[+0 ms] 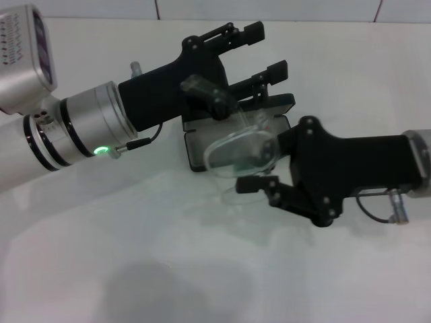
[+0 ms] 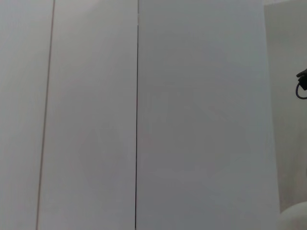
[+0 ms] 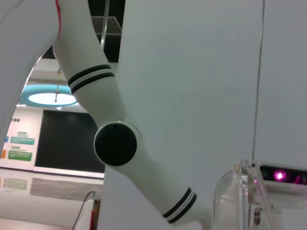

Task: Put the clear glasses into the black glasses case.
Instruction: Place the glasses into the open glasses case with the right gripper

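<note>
Head view, centre right: the right gripper point(image 1: 257, 167), fingers clamped on the clear glasses point(image 1: 237, 153), holds them directly over the open black glasses case point(image 1: 202, 142) at frame centre on the white table point(image 1: 135, 256). Farther back, upper centre: the left gripper point(image 1: 259, 50), fingers spread apart and grasping nothing.

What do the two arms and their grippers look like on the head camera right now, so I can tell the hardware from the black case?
Both end in matte black, angular grippers with thin linked fingers. The left gripper sits on a silver cylindrical wrist with black rings, a green indicator light and a thin black cable. The right gripper has a long black body, a silver wrist collar and a looped black cable with a small plug.
</note>
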